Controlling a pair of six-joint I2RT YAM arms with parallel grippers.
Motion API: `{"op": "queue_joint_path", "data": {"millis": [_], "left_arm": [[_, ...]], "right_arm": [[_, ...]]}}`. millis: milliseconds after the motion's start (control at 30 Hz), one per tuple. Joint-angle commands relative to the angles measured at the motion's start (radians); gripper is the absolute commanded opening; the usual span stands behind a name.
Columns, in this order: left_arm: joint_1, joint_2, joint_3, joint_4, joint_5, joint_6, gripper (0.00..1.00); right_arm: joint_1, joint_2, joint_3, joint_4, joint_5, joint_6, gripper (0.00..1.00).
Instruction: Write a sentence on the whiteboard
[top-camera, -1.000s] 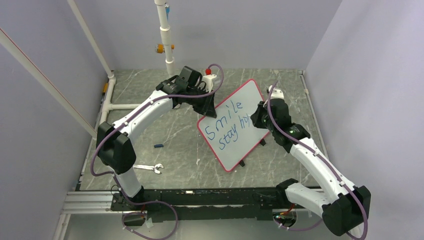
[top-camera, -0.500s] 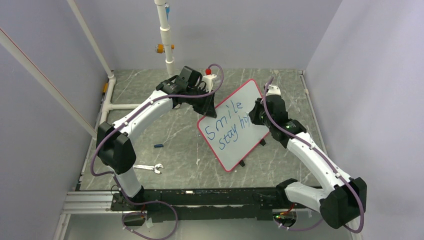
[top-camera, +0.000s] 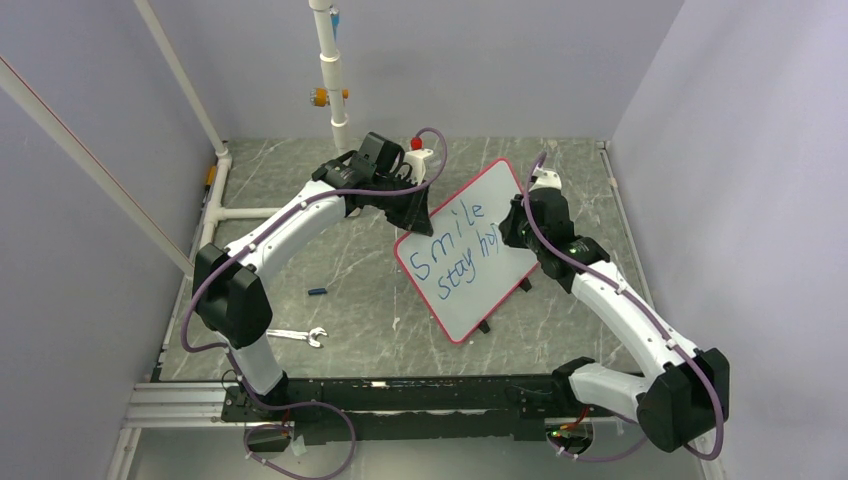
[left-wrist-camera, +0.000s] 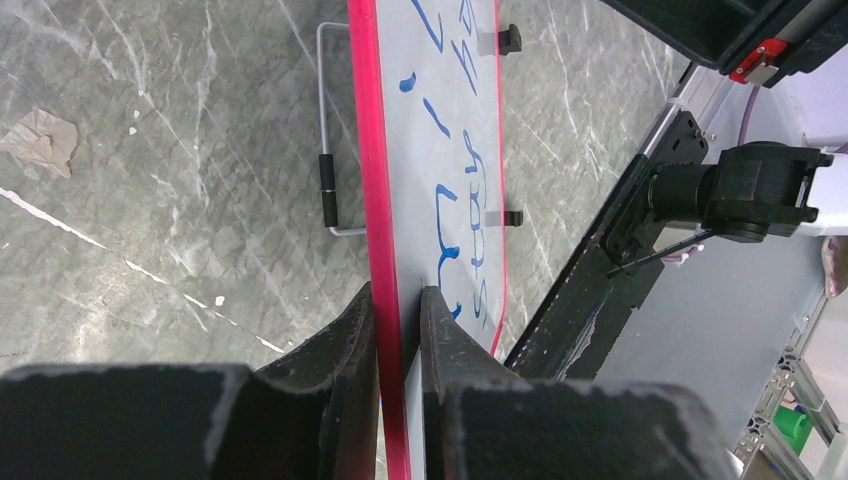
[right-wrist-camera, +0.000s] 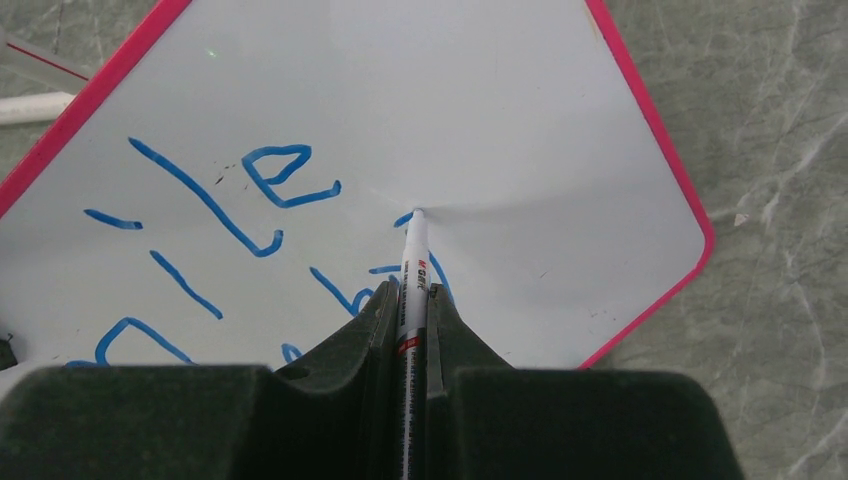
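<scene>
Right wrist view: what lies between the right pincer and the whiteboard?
A white marker clamped in the right pincer spans it, tip meeting the whiteboard beside the blue writing; seen in the right wrist view.

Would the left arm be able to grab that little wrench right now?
Probably not: the left arm has its jaws clamped on the whiteboard rim and must let go first. The wrench lies uncovered near that arm's base.

Left gripper (left-wrist-camera: 398, 300) tight on the red edge of the whiteboard (left-wrist-camera: 440, 125), blue writing (left-wrist-camera: 468, 175) on its face, grey marbled table (left-wrist-camera: 180, 150) beside.
</scene>
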Motion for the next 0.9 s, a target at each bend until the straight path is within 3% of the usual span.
{"op": "queue_joint_path", "data": {"millis": [0,867], "left_arm": [[-0.03,-0.016,0.008,-0.012,-0.01,0.067,0.0],[-0.031,-0.029,0.01,-0.015,-0.014,0.069,0.0]], "right_arm": [[-0.007,0.018,0.04,0.047,0.017,-0.004,0.0],[-0.014,-0.054,-0.081,0.026,-0.041,0.036,0.0]]}}
